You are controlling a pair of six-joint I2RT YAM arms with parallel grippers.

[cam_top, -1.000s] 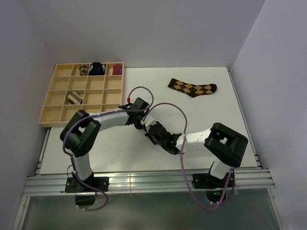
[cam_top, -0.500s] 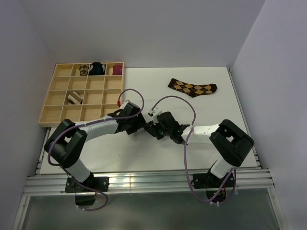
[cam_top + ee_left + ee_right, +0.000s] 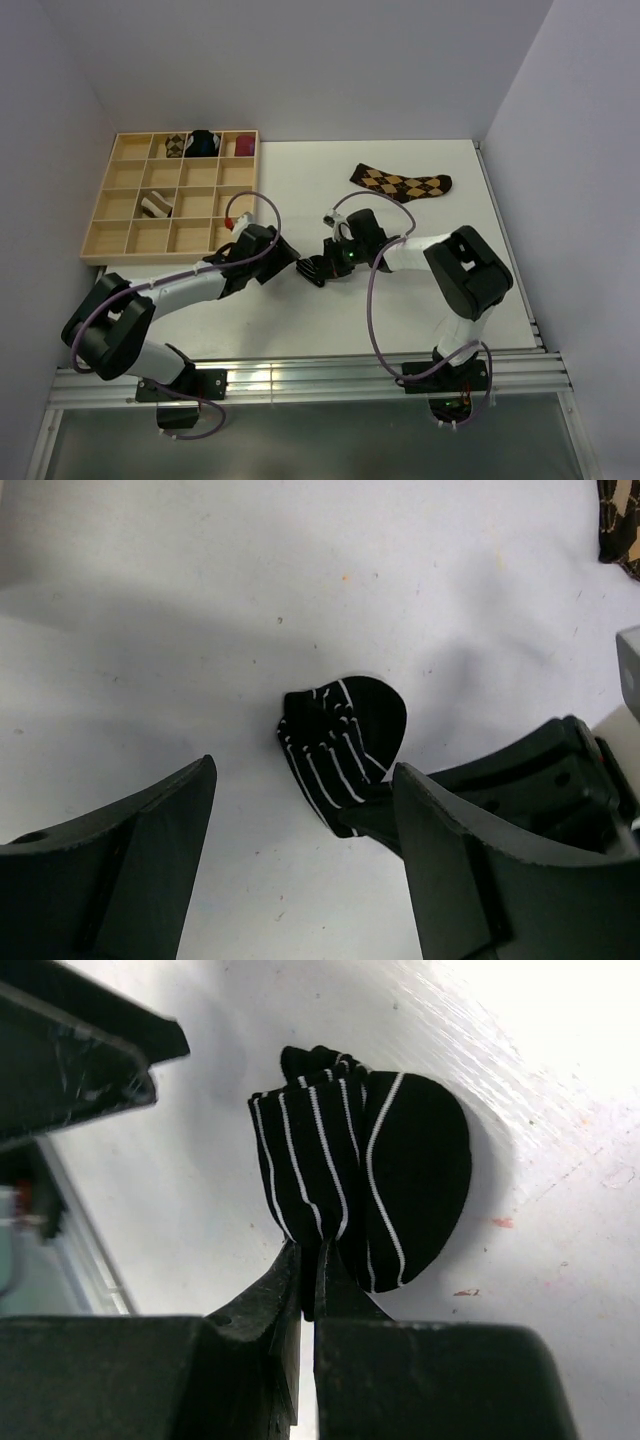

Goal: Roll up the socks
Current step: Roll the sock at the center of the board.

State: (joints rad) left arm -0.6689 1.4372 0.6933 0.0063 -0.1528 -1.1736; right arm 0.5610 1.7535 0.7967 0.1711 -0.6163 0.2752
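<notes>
left arm has swung left; left claw (image 3: 300, 865) now spread, right claw (image 3: 308, 1260) pinching the black sock (image 3: 360, 1175) — bundled; argyle sock (image 3: 401, 183) flat near the table's (image 3: 300, 330) far edge, unrolled.

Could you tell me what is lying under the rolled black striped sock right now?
Only the white table shows beneath the black striped sock; it rests directly on it. The right tool pinches its near edge, hiding the fabric there, and the sock's underside cannot be seen.
</notes>
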